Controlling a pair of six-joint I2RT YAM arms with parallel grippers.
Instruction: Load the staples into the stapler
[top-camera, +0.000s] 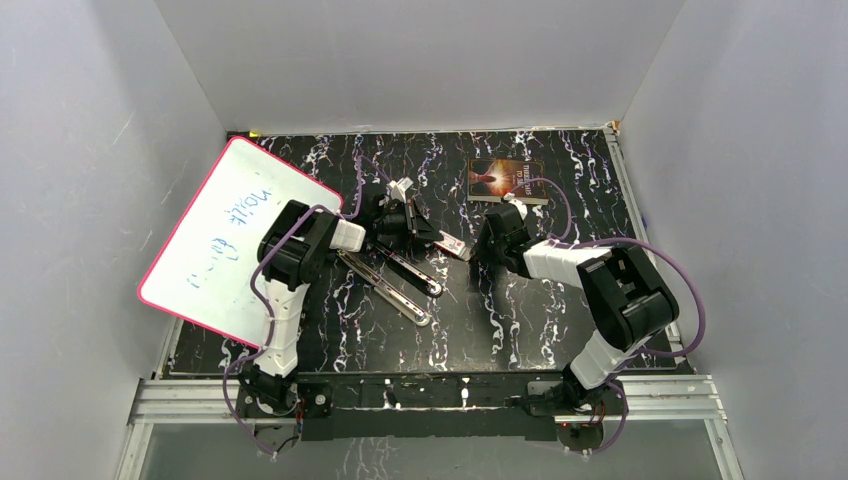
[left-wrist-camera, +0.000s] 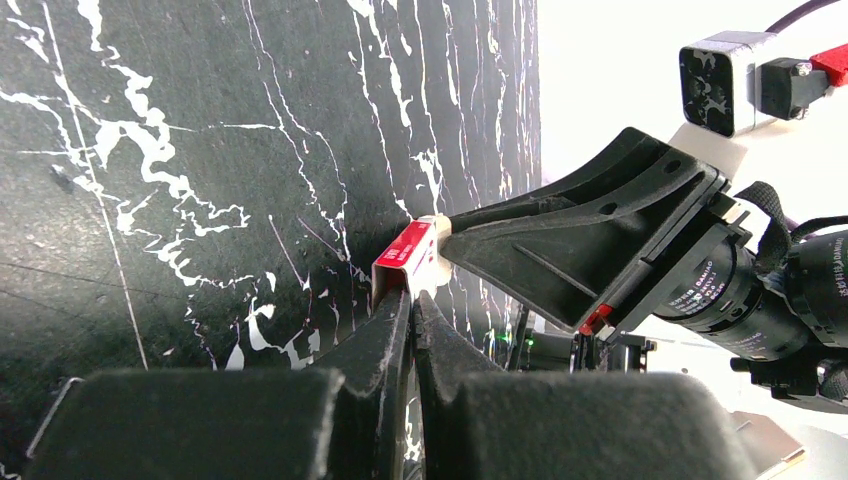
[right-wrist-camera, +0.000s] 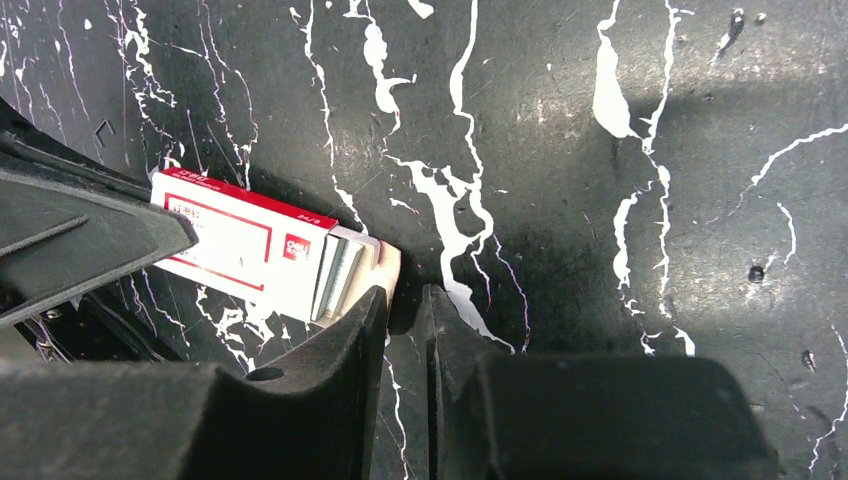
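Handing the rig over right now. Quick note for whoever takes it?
Left gripper: shut on the staple box, at its end.
Right gripper: jaws nearly closed at the box's slid-out tray; grip unclear.
Stapler: opened flat on the table beside the left gripper.
Done: tray partly out, staples showing.
Left: pull a strip, lay it in the stapler, close it.

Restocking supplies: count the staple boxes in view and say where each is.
1. The staple box is mid-table, pinched by the left gripper, its inner tray slid out toward the right gripper. More could be hidden from view.
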